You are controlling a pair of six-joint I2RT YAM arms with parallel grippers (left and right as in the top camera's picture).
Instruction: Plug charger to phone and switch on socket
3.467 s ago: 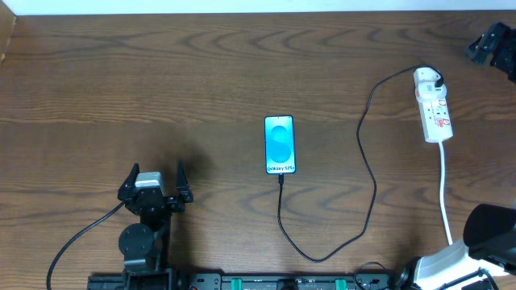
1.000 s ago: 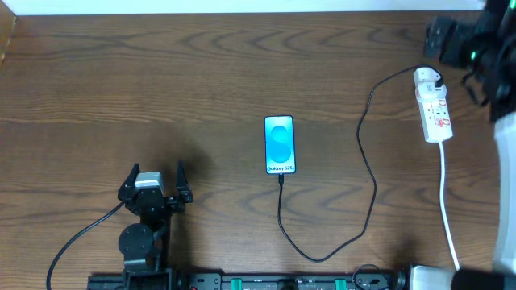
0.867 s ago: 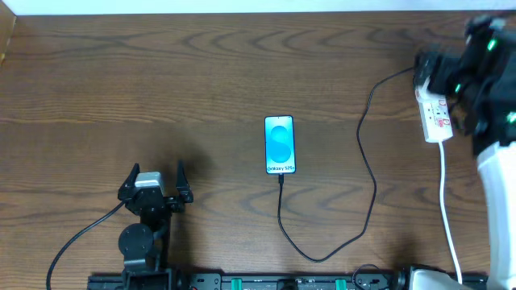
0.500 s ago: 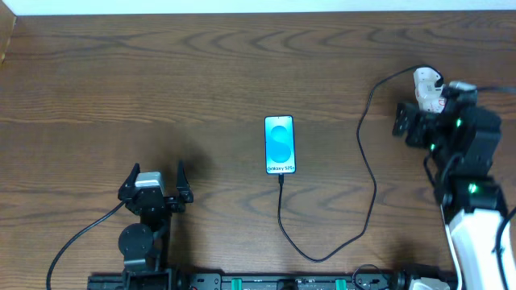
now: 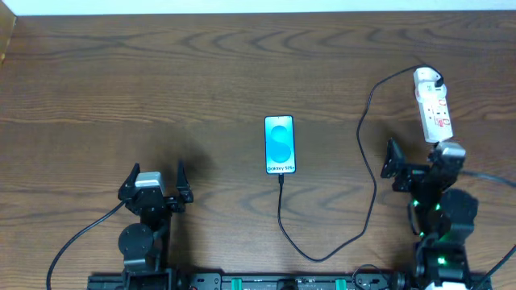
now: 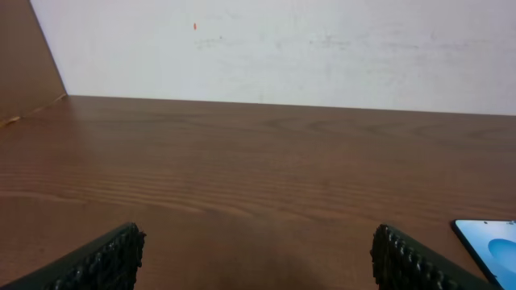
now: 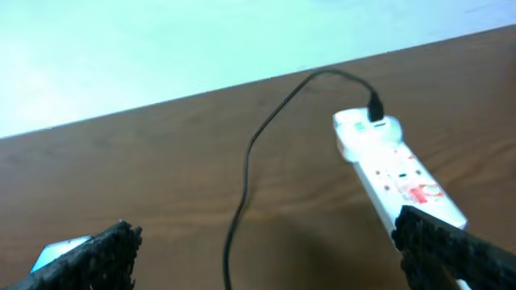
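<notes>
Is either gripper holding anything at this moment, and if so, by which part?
Nothing is held. The left gripper and right gripper are both open and empty; the right one points toward the socket without touching it.

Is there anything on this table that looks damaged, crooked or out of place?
Nothing stands out. The phone lies flat, the charger runs from its lower edge to the socket, and the left gripper and right gripper are open, holding nothing.

Seen at 3 o'clock: socket (image 7: 399, 173), white with red markings, flat on brown table (image 7: 145, 177). Charger (image 7: 246, 165) plugged into its far end, cable arcing toward 12, then dropping to 6. Corner of phone (image 7: 58, 251) visible at 8. Right gripper (image 7: 266, 234) fingers (image 7: 109, 254) at 8 and 4, spread wide.
</notes>
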